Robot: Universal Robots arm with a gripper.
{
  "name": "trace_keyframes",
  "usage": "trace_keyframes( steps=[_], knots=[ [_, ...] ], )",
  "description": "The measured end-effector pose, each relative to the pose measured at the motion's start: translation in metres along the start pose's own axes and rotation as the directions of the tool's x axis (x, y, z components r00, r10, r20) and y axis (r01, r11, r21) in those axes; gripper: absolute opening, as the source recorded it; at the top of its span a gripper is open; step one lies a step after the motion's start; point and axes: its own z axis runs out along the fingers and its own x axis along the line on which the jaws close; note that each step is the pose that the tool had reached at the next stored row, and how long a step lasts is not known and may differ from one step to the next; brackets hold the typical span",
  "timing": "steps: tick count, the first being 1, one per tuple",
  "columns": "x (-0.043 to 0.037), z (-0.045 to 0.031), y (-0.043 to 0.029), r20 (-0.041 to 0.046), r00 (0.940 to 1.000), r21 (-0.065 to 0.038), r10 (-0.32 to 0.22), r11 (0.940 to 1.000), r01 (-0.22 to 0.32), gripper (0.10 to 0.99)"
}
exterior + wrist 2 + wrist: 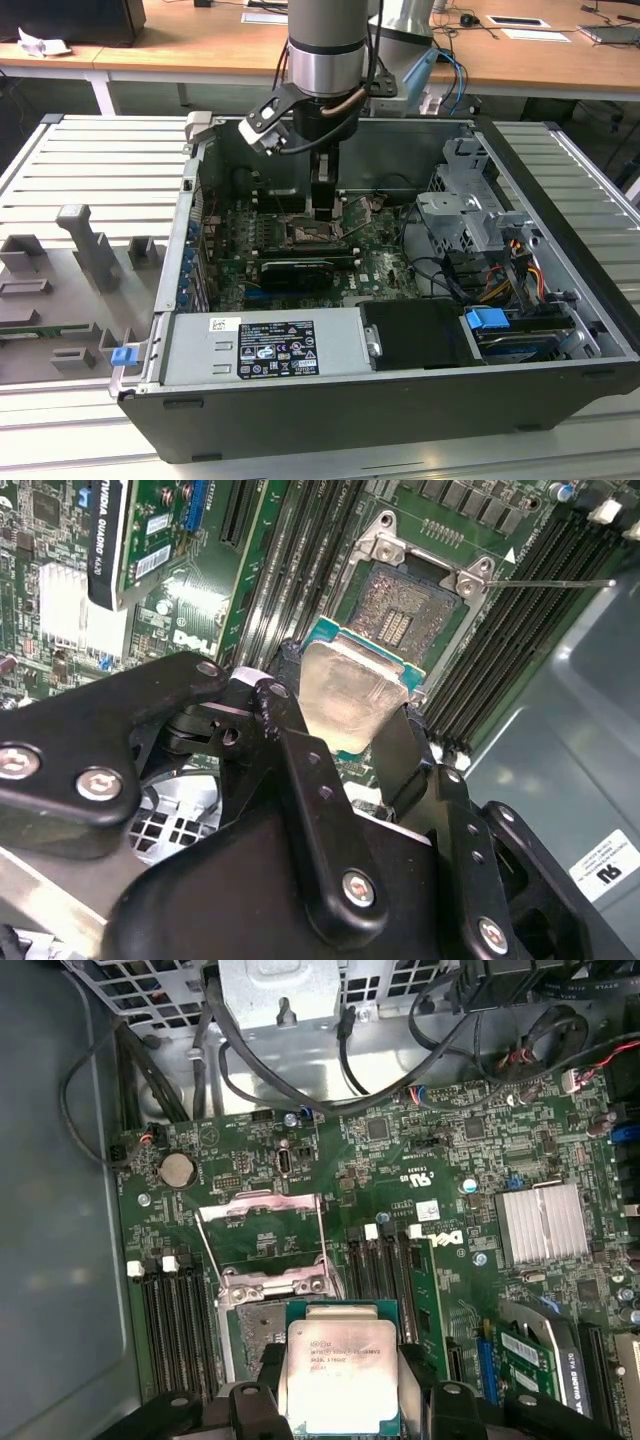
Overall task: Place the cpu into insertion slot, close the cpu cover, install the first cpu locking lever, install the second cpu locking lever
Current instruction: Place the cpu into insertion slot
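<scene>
1. The arm reaches down into the open computer case [350,425], which sits on the ribbed grey surface [70,150].
2. The tool [345,695] is clamped on the cpu [340,1375], one finger on each of two opposite edges, with the pale metal face turned up toward the wrist cameras.
3. The cpu hangs just above the insertion slot [408,610] and is not yet seated. In both wrist views it overlaps one side of the slot rather than sitting squarely over it.
4. The cpu cover [262,1200] is swung open and stands clear of the slot, so nothing blocks the way down.
5. To do this well, I'd say: square the chip's edges to the black frame, keep it level, and lower it straight, with no sliding across the contacts in the dark centre.
6. A tilted corner looks like the main risk. The grip should loosen only once the chip lies flat inside the frame. The long memory slots [500,640] run just beside, so there is little room for the fingers.
</scene>
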Motion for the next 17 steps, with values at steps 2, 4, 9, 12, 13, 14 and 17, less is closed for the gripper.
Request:
trace_keyframes(
  steps=[2,4,9,12,13,14,17],
  knots=[
    [0.0,0.0032,-0.0002,0.0,1.0,0.0,0.002,1.0,-0.002,0.529],
    [0.0,0.0056,-0.0004,0.0031,0.9989,-0.001,0.047,0.9989,-0.047,0.529],
    [0.0017,0.0126,-0.0011,0.0004,1.0,0.0,0.007,1.0,-0.007,0.529],
    [0.0017,0.0158,-0.0015,-0.0047,0.9975,0.001,-0.071,0.9975,0.071,0.529],
    [0.0017,0.0166,-0.0015,-0.006,0.996,0.001,-0.089,0.9961,0.089,0.529],
    [0.0017,0.0177,-0.0016,-0.0071,0.9943,0.001,-0.107,0.9943,0.107,0.529],
    [0.0017,0.0218,-0.002,-0.009,0.991,0.001,-0.134,0.991,0.134,0.529]
  ],
)
